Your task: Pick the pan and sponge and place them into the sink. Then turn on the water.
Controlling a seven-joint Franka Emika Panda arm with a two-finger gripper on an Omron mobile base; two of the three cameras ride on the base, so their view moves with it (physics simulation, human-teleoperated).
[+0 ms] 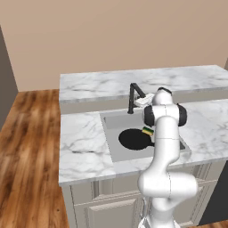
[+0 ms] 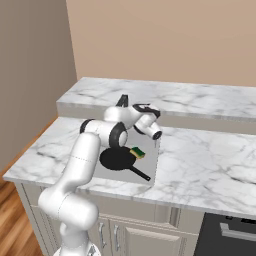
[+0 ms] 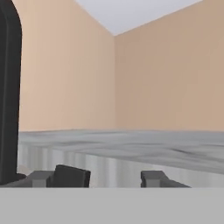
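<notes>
Reaching for faucet [image 1: 132,98]: you are seeing it standing upright just left of tool [image 3: 116,177], fingers spread, pinching nothing. Pan [image 1: 135,139] and sponge [image 1: 148,131] are lying in sink [image 1: 112,121].

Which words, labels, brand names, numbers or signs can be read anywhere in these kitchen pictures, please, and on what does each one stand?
None: no text, number or sign can be read in any view.
The pan, the sponge, the sink, the black faucet, the marble counter and the cabinet fronts are all plain.
The robot arm carries no marking either.
</notes>
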